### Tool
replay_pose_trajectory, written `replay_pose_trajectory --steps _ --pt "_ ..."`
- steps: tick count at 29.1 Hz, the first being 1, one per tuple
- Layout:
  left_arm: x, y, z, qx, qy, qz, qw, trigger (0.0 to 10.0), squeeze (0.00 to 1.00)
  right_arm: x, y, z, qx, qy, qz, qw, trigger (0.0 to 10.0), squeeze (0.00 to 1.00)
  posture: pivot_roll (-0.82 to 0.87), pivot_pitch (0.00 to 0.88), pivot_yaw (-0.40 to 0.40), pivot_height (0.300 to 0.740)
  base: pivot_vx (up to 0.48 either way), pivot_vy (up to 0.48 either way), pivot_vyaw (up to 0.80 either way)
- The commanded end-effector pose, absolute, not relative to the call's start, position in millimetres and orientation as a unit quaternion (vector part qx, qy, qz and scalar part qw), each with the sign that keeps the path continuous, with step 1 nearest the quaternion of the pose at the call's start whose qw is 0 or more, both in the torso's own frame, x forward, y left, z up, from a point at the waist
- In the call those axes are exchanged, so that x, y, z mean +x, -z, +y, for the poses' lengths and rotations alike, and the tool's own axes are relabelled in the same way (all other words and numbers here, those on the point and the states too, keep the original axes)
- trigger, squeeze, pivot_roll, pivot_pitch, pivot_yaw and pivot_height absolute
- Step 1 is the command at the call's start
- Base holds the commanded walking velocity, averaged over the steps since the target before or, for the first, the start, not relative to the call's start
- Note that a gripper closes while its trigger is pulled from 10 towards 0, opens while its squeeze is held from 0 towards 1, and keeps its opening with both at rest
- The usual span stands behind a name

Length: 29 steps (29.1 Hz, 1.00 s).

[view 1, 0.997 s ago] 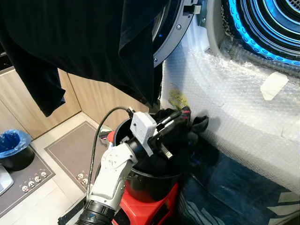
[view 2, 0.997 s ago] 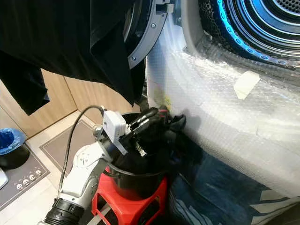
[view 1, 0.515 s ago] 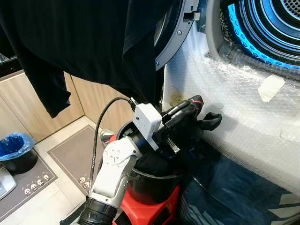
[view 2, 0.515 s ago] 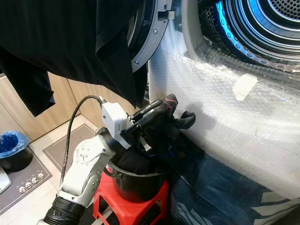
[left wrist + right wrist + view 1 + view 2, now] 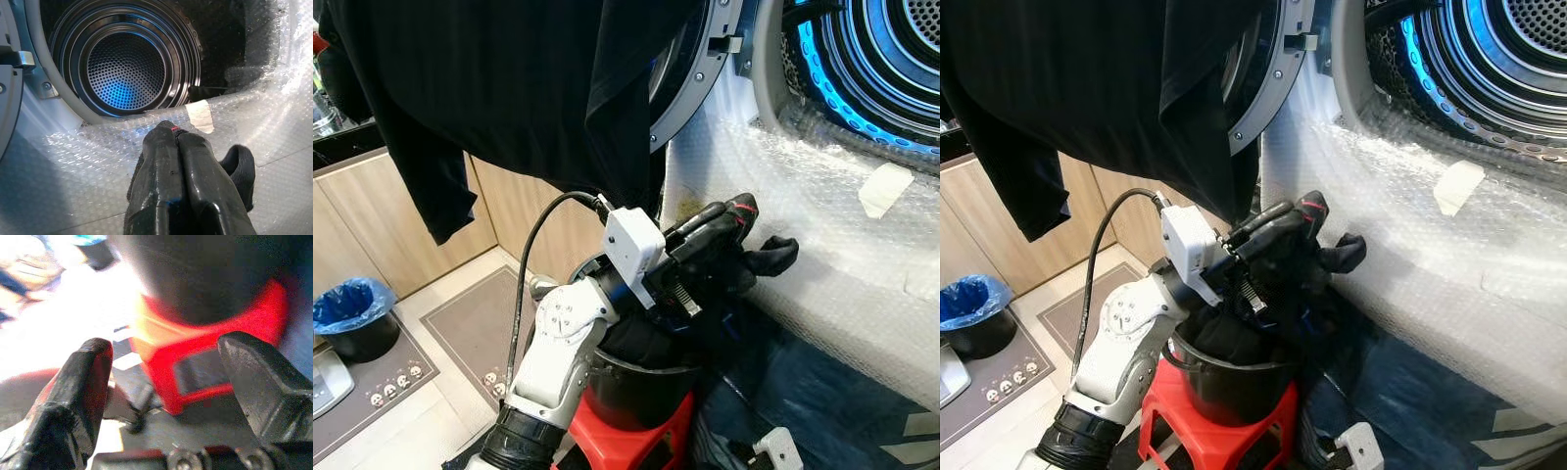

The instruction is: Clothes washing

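Note:
My left gripper (image 5: 734, 213) is shut on a dark garment (image 5: 759, 262), held above a black bucket (image 5: 636, 382) that stands on a red stool (image 5: 617, 441). The cloth hangs from the fingers down into the bucket. Right of it is the washing machine's open drum (image 5: 881, 59), lit blue, with bubble wrap (image 5: 803, 215) over its front. In the left wrist view the closed fingers (image 5: 181, 171) point toward the drum (image 5: 127, 68), the garment (image 5: 239, 166) bunched beside them. My right gripper (image 5: 161, 382) is open, low down, facing the red stool (image 5: 205, 347).
A black shirt (image 5: 509, 88) hangs over the open washer door (image 5: 690, 78) at upper left. Wooden cabinets (image 5: 372, 225), a floor mat (image 5: 470, 323) and a small bin with a blue bag (image 5: 352, 308) lie to the left. Dark blue fabric (image 5: 822, 401) covers the floor below the machine.
My left gripper has lifted out of the bucket, up and right toward the drum, pulling the dark garment with it. The camera has shifted slightly.

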<state>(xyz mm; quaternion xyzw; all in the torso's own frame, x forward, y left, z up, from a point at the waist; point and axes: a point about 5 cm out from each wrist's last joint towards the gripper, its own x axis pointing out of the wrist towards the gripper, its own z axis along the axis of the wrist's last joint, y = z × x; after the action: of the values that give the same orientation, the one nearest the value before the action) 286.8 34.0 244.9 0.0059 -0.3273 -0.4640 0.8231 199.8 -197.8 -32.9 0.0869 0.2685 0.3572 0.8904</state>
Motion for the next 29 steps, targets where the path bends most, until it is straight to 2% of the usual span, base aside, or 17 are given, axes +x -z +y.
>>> replay_pose_trajectory --steps 1,12,24,29 --pt "284.7 -244.3 30.1 0.003 0.473 -0.327 0.818 10.0 0.0 200.9 24.1 -195.3 0.112 -0.39 0.251 0.879 10.0 0.0 -0.14 0.023 -0.01 0.74 0.0 0.0 0.0" --pt "275.8 -227.7 15.0 -0.007 0.505 -0.297 0.81 10.0 0.0 213.6 -18.2 -190.0 0.189 -0.464 0.184 0.846 10.0 0.0 -0.14 0.025 -0.003 0.74 0.0 0.0 0.0" --pt "271.8 -211.2 10.2 -0.009 0.522 -0.261 0.812 10.0 0.0 236.4 -56.8 -207.4 0.217 -0.444 0.134 0.859 10.0 0.0 -0.14 0.037 -0.006 0.74 0.0 0.0 0.0" --pt "266.1 -206.1 6.0 -0.014 0.533 -0.25 0.808 10.0 0.0 242.3 -61.8 -204.4 0.218 -0.429 0.12 0.868 10.0 0.0 -0.14 0.04 -0.005 0.74 0.0 0.0 0.0"
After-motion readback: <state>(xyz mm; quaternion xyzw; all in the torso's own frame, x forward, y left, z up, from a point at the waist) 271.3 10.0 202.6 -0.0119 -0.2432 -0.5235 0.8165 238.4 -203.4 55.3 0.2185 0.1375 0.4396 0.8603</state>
